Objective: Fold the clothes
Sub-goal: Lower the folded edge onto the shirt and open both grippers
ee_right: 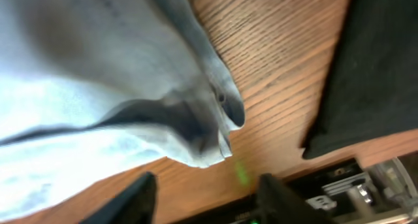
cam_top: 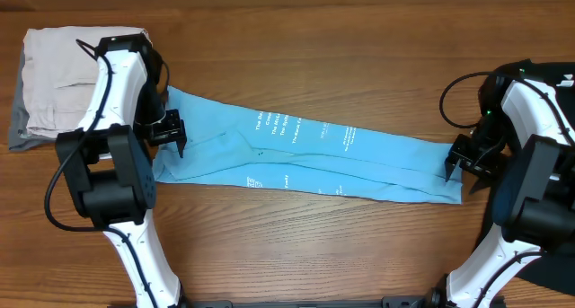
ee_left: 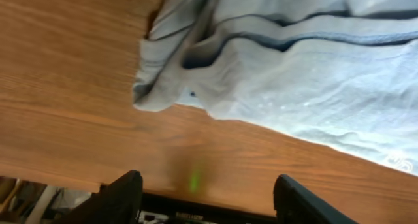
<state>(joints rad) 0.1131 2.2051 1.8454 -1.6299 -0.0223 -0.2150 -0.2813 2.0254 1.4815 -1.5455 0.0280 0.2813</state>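
The clothes, a light blue T-shirt with small white prints, lie folded into a long narrow band slanting across the table from upper left to lower right. My left gripper stands at the band's left end, open. In the left wrist view its fingers are wide apart over bare wood, with the bunched shirt edge just beyond them. My right gripper is at the band's right end, also open. In the right wrist view the shirt corner lies just ahead of my right gripper, with nothing between its fingers.
A folded stack of beige and grey garments sits at the table's back left, behind the left arm. A black cloth lies near the table's right edge, close to the right gripper. The wooden table stretches behind the shirt.
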